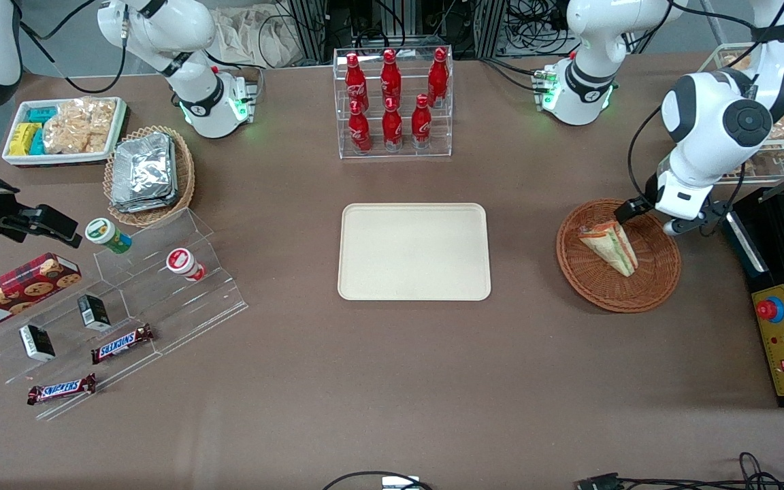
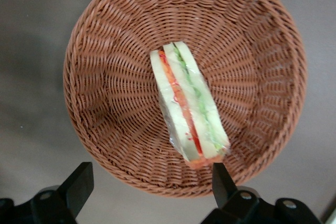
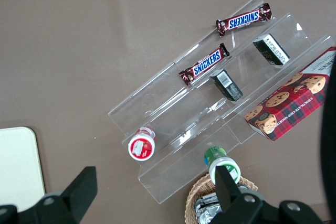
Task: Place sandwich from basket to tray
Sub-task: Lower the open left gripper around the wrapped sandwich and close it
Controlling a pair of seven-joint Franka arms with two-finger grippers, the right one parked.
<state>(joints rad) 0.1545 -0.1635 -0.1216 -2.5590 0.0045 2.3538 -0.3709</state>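
Hovering over the basket [image 1: 618,256], end effector [image 2: 149,182]: fingers spread apart, clamped on nothing. Sandwich [image 2: 188,103]: one triangular wedge, pale bread, green and orange-red filling, clear wrap; lying in the basket, ungrasped. Tray [image 1: 414,251]: cream, bare, mid-bench, well apart from the basket. Progress: early, as I judge it; grasp, lift, transfer and release all outstanding.

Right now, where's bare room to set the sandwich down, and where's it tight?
The tray is bare all over. Open tabletop lies between it and the basket, and between it and the bottle rack. It is crowded toward the parked arm's end: the acrylic steps hold snacks. The gripper hangs open above the basket rim, the sandwich still lying in the basket.
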